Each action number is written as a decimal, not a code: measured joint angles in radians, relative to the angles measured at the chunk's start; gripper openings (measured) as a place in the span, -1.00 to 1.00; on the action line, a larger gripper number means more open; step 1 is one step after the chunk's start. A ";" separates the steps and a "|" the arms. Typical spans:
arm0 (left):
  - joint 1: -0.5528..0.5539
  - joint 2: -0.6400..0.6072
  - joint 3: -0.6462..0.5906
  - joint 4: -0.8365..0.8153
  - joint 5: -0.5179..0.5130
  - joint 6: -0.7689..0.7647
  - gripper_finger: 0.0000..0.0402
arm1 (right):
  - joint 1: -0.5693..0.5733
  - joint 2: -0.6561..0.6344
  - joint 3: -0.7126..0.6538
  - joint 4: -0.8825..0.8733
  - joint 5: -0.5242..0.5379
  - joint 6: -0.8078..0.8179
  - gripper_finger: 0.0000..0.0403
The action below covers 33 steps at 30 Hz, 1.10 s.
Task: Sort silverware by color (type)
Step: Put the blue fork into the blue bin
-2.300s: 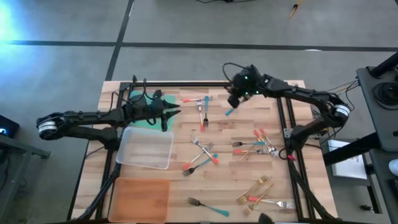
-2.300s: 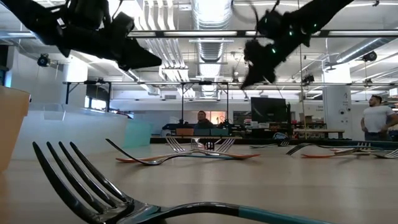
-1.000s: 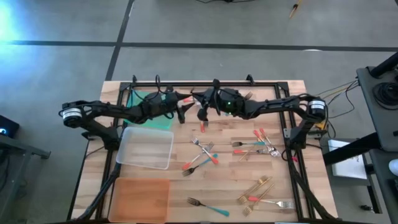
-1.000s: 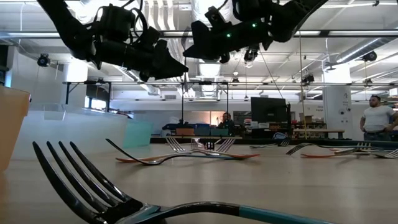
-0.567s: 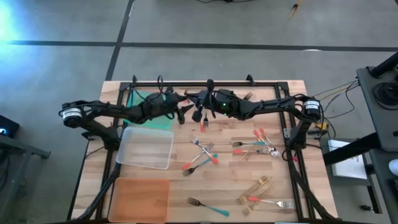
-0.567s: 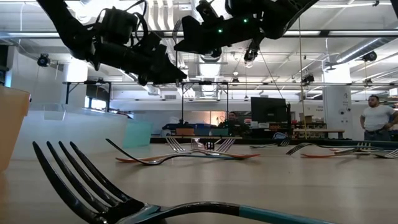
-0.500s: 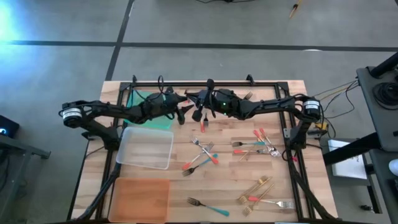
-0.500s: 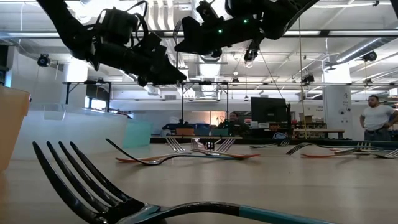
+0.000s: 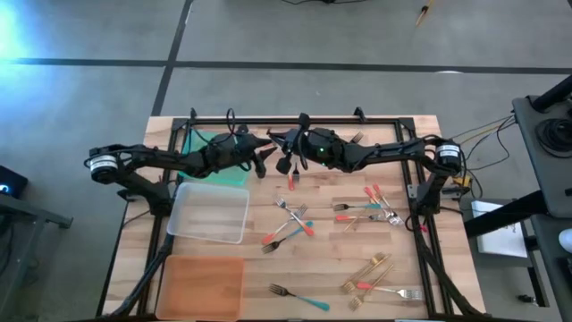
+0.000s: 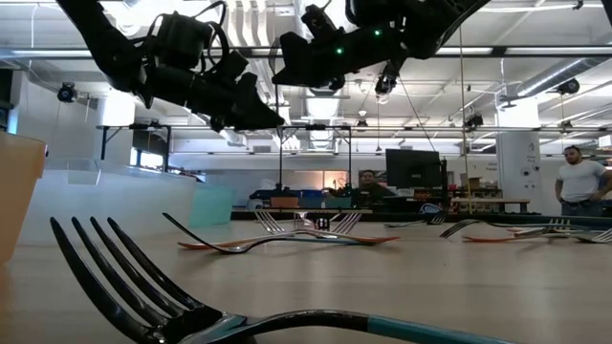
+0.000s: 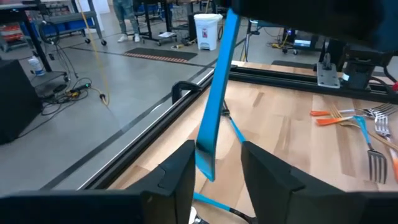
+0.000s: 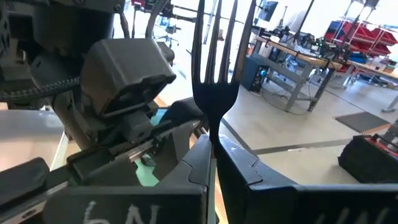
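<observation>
A blue-handled fork (image 12: pixel 214 59) is held above the far middle of the table (image 9: pixel 349 259) by the closed jaws of the right gripper (image 9: pixel 288 154). Its blue handle (image 11: pixel 214 99) is seen between the partly open fingers (image 11: pixel 264 168) of the left gripper (image 9: pixel 260 154), not yet clamped. Other forks (image 9: pixel 366 210) are scattered on the table.

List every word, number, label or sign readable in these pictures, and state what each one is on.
"N9": pale raised characters seen upside down on the dark body of the right pincer, which is shut on the blue-handled fork; the reading is uncertain.
Screens in the room behind the table: too small to read.
Nothing readable on the trays, the table or the other forks.
</observation>
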 joint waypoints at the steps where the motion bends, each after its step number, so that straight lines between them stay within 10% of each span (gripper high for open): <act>1: 0.000 0.000 0.000 0.000 0.000 0.004 -0.49 | 0.000 0.000 0.000 -0.003 0.000 0.002 -0.96; 33: 0.003 -0.001 0.002 0.000 -0.013 0.008 -0.99 | 0.021 -0.002 0.000 -0.012 0.001 0.019 -0.87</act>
